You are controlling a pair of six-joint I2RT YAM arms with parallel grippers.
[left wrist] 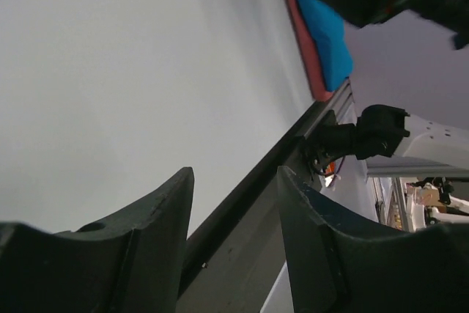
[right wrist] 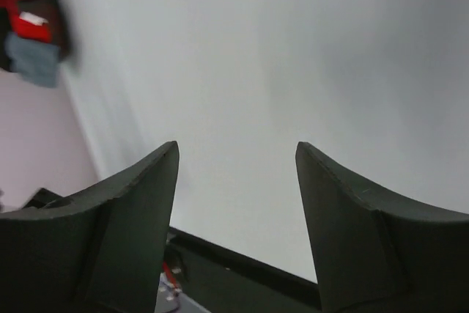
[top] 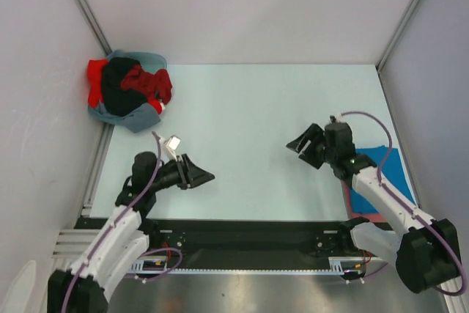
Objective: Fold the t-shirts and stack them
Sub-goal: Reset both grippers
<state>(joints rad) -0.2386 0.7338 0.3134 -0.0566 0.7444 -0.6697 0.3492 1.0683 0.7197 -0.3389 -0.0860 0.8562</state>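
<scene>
Because the heap of unfolded t-shirts in the far-left corner is tangled, the left gripper and right gripper, both parted and empty, may drag up several together, well apart from the folded blue t-shirt at near right.

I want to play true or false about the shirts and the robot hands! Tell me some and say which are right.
1. The folded bright blue t-shirt lies on top of the dull pinkish-red t-shirt. True.
2. The left gripper holds a shirt. False: it is open and empty.
3. The crumpled pile of red, black and grey-blue t-shirts sits in the far left corner. True.
4. The right gripper is shut. False: its jaws stand open.
</scene>
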